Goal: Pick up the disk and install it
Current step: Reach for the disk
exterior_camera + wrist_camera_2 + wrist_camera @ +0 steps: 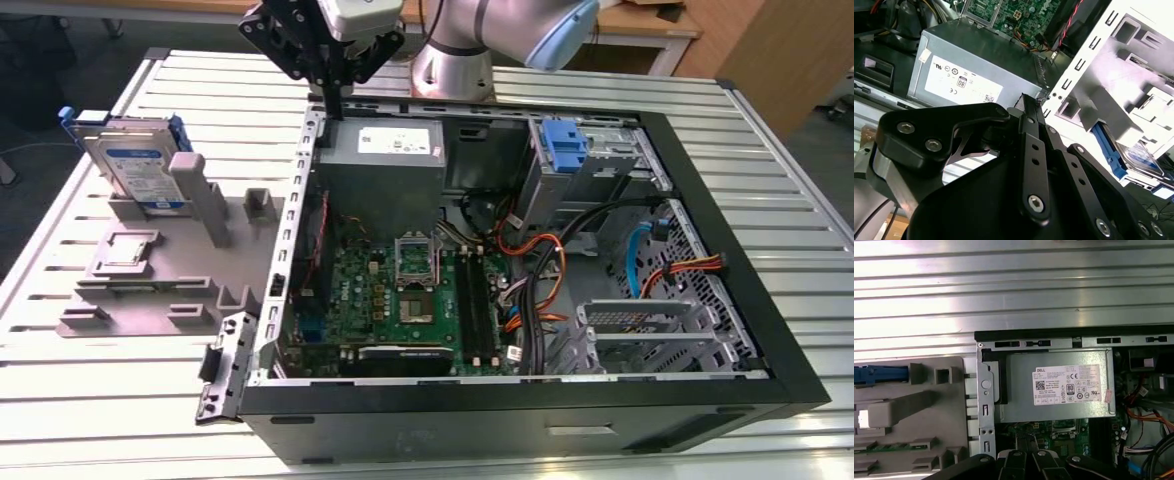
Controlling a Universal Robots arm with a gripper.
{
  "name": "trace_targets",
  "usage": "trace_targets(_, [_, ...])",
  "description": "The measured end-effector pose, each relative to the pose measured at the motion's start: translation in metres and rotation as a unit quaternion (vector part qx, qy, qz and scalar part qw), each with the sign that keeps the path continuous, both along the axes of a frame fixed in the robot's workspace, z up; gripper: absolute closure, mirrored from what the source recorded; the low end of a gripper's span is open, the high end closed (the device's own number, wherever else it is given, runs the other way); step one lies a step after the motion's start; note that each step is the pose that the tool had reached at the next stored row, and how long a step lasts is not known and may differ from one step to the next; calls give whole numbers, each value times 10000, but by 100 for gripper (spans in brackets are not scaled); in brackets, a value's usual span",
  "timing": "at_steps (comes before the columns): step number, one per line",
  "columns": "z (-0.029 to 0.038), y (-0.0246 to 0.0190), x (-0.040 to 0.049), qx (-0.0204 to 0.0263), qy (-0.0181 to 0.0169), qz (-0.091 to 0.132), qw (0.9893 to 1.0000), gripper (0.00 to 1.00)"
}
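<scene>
Over the side wall of the computer case [534, 398], at the corner where the power-supply box [380, 150] sits, the tool [328, 100] hangs pointing down with its fingers drawn together and nothing between them. Outside the case, on the exterior view's left of that wall, the disk [134, 165] stands on edge in a grey holder [160, 300] on the ridged worktop [80, 420], apart from the tool and untouched. Its labelled face looks toward the exterior camera and its long side runs up and down, leaning a little. In the first wrist view its blue rail [879, 375] shows as a strip lying at right angles to the case wall. So the disk lies sideways from the tool, away from the inside of the case and lower than the fingertips. Within the case, on the far side from the holder, a blue bracket [567, 150] sits with no drive in it. Judged from this, the pick has not yet begun.
</scene>
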State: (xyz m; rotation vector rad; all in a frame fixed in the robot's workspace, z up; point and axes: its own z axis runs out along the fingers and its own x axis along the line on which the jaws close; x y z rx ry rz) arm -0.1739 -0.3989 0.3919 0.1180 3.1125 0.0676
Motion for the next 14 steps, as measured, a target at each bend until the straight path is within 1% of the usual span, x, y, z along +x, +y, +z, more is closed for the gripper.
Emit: trace_targets(14, [-8,0,-80,0,0,0,10000,90])
